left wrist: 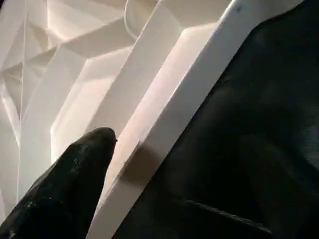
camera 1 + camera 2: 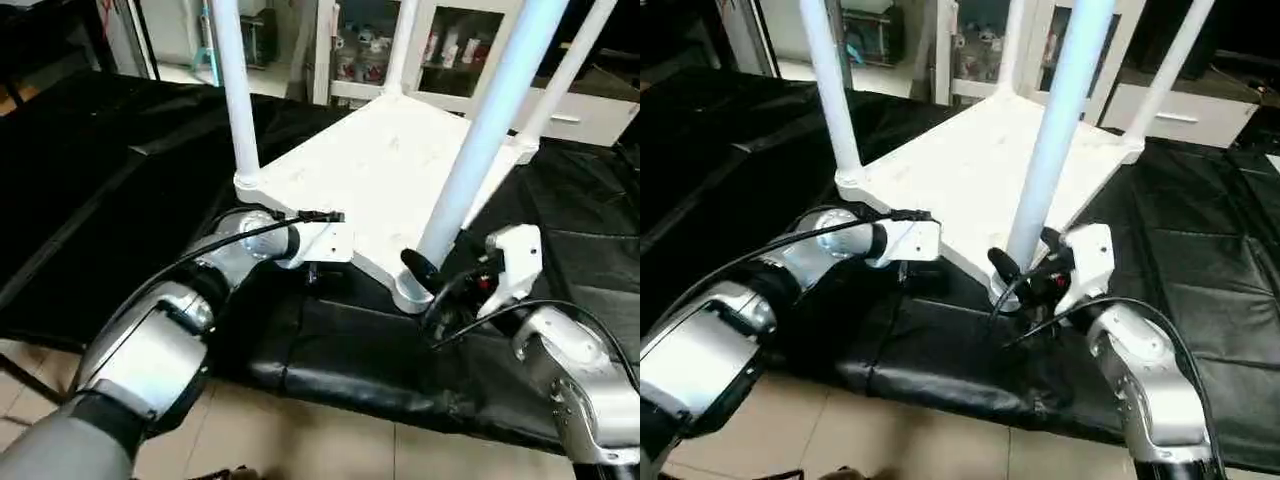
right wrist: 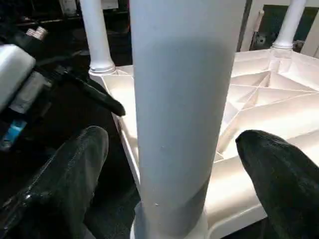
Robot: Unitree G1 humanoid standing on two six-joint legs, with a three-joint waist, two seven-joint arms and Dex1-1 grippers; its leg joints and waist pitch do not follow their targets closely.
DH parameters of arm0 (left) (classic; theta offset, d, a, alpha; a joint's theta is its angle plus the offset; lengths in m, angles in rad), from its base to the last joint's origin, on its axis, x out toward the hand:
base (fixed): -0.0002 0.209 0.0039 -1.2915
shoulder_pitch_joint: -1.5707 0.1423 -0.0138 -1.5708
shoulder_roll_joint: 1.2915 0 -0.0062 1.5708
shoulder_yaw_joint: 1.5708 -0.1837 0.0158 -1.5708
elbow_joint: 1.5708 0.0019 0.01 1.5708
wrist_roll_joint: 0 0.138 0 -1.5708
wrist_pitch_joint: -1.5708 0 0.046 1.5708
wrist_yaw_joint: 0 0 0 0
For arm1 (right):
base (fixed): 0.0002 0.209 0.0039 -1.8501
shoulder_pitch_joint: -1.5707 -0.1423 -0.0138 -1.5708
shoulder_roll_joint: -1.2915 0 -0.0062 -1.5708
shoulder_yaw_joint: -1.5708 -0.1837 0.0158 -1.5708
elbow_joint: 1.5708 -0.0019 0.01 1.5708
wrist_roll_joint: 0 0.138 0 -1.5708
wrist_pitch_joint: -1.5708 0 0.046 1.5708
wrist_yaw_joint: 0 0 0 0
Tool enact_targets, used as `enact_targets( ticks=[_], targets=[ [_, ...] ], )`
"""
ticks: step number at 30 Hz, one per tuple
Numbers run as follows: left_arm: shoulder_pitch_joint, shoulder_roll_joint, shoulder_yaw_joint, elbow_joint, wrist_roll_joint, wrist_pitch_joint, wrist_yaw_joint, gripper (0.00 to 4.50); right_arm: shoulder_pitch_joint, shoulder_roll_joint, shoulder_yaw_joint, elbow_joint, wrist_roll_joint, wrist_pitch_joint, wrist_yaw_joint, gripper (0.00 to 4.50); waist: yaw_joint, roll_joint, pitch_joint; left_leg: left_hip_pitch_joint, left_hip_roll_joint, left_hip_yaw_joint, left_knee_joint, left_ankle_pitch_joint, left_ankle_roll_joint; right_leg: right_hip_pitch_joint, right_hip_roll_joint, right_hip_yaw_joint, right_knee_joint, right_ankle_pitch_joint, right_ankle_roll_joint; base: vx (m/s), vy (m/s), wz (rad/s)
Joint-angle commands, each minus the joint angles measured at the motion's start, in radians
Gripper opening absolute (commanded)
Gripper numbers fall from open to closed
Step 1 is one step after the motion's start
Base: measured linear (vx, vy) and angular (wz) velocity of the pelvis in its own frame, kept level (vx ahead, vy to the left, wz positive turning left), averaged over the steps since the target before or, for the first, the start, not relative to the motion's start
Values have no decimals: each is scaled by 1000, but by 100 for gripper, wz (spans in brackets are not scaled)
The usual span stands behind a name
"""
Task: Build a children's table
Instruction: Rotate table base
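The children's table stands upside down on the black-covered worktable (image 2: 90,170), its white tabletop (image 2: 380,170) flat with the ribbed underside facing up. Four white legs rise from the corner sockets: the near leg (image 2: 480,140), a left one (image 2: 232,90) and two farther back. My left gripper (image 2: 915,270) is at the tabletop's near-left rim; in its wrist view one black finger (image 1: 75,184) lies over the rim above the ribs. My right gripper (image 3: 179,164) is open, its fingers (image 3: 65,184) either side of the near leg's base, not pressing it.
The worktable's front edge (image 2: 350,390) runs just below both grippers, with tiled floor (image 2: 300,440) beneath. A white cabinet with glass doors (image 2: 450,45) stands behind the table. Black cables loop over both forearms.
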Motion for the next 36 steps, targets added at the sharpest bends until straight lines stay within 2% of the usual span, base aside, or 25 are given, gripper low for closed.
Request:
enact_targets(
  ticks=[1, 3, 4, 6, 8, 12, 13, 18, 22, 28, 29, 30, 31, 35, 36],
  targets=[
    [-36, -15, -12, 25, 29, 8, 35, 442, 14, -18, -25, -40, 13, 20, -1, 450, -1, 7, -71, 12, 74, -41, -68, -88, 52, 50, -91, 53, -63, 115, -258, 0, 0, 0],
    [-52, -22, -16, 45, 36, 15, 36, 442, 25, -23, -27, -56, 16, 27, 1, 450, 1, 5, -71, 13, 75, -42, -67, -91, 56, 52, -92, 54, -64, 114, -260, 0, 0, 0],
    [-63, -30, -16, 59, 38, 18, 39, 442, 34, -27, -28, -66, 17, 33, 0, 450, 0, 11, -72, 13, 75, -43, -67, -89, 58, 52, -93, 53, -64, 114, -261, 0, 0, 0],
    [-80, -45, -23, 81, 51, 13, 23, 442, 51, -38, -33, -90, 19, 44, 2, 450, -2, 15, -71, 16, 76, -42, -67, -101, 54, 51, -91, 53, -68, 106, -263, 0, 0, 0],
    [-86, -51, -32, 87, 61, 14, 15, 442, 56, -43, -37, -100, 20, 50, 2, 450, -5, 10, -71, 13, 75, -43, -67, -99, 59, 54, -92, 54, -66, 107, -265, 0, 0, 0],
    [-103, -65, -61, 110, 103, 30, -38, 442, 74, -63, -51, -130, 25, 67, 1, 450, -9, 18, -71, 11, 73, -42, -64, -85, 72, 54, -92, 54, -69, 111, -264, 0, 0, 0],
    [-106, -69, -64, 116, 110, 44, -54, 442, 79, -67, -55, -140, 27, 72, 1, 450, -11, 15, -72, 11, 73, -42, -64, -84, 77, 55, -91, 54, -69, 105, -260, 0, 0, 0],
    [-117, -88, -73, 133, 127, 59, -83, 442, 89, -83, -63, -172, 30, 90, -3, 450, -23, 15, -71, 8, 73, -42, -64, -85, 90, 55, -91, 53, -74, 76, -265, 0, 0, 0],
    [-123, -86, -90, 145, 149, 92, -180, 442, 82, -96, -61, -182, 32, 101, 6, 450, -26, 12, -69, 9, 74, -41, -65, -93, 93, 53, -92, 53, -76, 41, -269, 0, 0, 0],
    [-130, -83, -66, 150, 128, 131, -282, 442, 61, -99, -57, -169, 29, 100, 4, 450, -32, 13, -71, 7, 73, -41, -63, -73, 108, 54, -91, 52, -71, 84, -282, 0, 0, 0],
    [-130, -77, -65, 151, 126, 142, -318, 442, 55, -98, -54, -164, 25, 96, 4, 450, -33, 4, -71, 6, 73, -40, -63, -70, 114, 56, -92, 51, -71, 88, -283, 0, 0, 0],
    [-130, -71, -66, 152, 126, 151, -345, 442, 49, -96, -52, -158, 21, 92, 3, 450, -32, 8, -71, 6, 72, -40, -63, -63, 117, 55, -94, 51, -70, 83, -285, 0, 0, 0],
    [-124, -55, -64, 152, 125, 166, -400, 442, 42, -92, -50, -151, 17, 87, 1, 450, -33, 4, -71, 5, 72, -40, -63, -60, 120, 55, -94, 51, -70, 76, -284, 0, 0, 0],
    [-109, -30, -65, 151, 126, 167, -454, 442, 38, -86, -46, -142, 13, 82, -2, 450, -37, 7, -68, 5, 72, -40, -64, -78, 118, 54, -95, 51, -74, 46, -286, 0, 0, 0],
    [-96, -17, -62, 148, 122, 159, -475, 442, 38, -83, -43, -137, 13, 79, -1, 450, -38, -2, -68, 5, 72, -39, -65, -79, 119, 55, -94, 50, -75, 40, -284, 0, 0, 0]
  ],
)
